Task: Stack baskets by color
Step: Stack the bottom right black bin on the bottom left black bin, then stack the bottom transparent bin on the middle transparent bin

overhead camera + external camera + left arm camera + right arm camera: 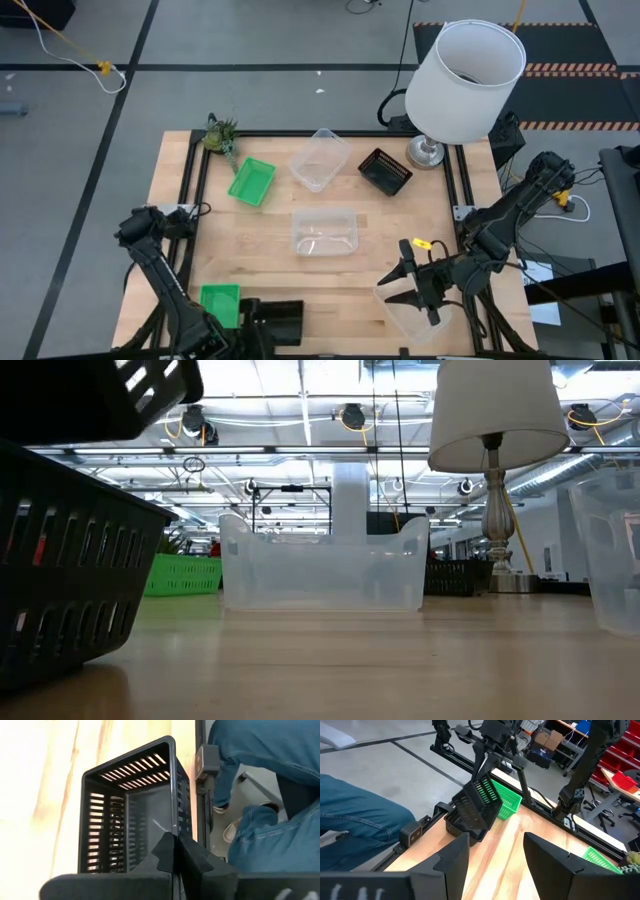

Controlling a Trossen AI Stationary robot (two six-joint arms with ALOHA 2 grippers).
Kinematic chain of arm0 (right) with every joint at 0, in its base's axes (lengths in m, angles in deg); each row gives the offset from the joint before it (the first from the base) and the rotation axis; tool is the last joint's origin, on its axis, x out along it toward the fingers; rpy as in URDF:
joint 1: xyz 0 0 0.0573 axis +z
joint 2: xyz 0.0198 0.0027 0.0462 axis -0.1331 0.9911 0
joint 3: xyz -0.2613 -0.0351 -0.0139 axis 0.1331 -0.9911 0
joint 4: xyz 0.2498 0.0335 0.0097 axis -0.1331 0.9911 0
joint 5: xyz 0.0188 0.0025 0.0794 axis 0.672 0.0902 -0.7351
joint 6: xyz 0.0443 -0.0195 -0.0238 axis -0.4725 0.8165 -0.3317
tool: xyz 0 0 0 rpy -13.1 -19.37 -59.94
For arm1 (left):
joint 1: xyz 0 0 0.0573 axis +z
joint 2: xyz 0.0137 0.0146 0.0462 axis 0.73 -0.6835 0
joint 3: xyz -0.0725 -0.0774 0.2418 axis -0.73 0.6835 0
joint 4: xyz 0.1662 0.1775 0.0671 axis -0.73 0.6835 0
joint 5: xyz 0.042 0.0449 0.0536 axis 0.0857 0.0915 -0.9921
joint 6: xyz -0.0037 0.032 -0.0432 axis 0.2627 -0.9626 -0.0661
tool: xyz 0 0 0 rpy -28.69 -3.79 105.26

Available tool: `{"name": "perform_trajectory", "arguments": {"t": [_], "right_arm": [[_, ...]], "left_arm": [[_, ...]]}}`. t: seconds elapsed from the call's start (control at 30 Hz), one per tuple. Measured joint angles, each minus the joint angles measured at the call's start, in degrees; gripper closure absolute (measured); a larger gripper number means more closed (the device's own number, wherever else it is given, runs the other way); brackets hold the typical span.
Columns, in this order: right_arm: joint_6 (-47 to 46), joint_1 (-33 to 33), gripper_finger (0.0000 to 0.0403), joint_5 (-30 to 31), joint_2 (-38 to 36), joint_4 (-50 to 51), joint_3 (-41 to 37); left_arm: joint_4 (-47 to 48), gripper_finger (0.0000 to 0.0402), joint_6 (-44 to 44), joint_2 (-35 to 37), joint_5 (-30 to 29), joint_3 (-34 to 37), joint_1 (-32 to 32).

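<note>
My left gripper (176,851) hangs over the table's near left corner, shut on a black mesh basket (130,815), which is tilted. In the right wrist view that basket (482,795) hangs just above a second black basket (456,826) standing on the table, beside a green basket (220,300). My right gripper (495,865) stays open at the near right, above a clear basket (412,312) and touching nothing. Farther back are another green basket (250,182), two clear baskets (320,158) (325,232) and a third black basket (385,172). My left gripper pinches the top edge of one side wall (175,827) of the black basket, with one finger inside the basket and one outside. The fingers slant down from above. The basket hangs tilted below them; whether its lower end touches the black basket underneath, I cannot tell.
A large white lamp (465,75) stands at the far right corner and a small green plant (220,135) at the far left. A person in blue jeans (270,795) sits close to the table's near left edge. Bare wood lies in the middle near strip (330,290).
</note>
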Motion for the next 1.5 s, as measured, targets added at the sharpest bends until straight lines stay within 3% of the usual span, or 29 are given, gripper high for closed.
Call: {"name": "perform_trajectory", "arguments": {"t": [0.83, 1.27, 1.5], "right_arm": [[-0.5, 0.0, 0.0222, 0.0, 0.0, 0.0, 0.0], [-0.9, 0.0, 0.0222, -0.1, 0.0, 0.0, 0.0], [-0.9, 0.0, 0.0222, -0.1, 0.0, 0.0, 0.0]], "left_arm": [[-1.1, 0.0385, -2.5, -2.6, 1.8, 2.7, 0.3], [-2.5, 0.0294, -1.3, -3.6, 1.8, 2.7, 0.3], [-2.9, 0.0282, -0.4, -3.6, 1.8, 2.7, 0.6]]}}
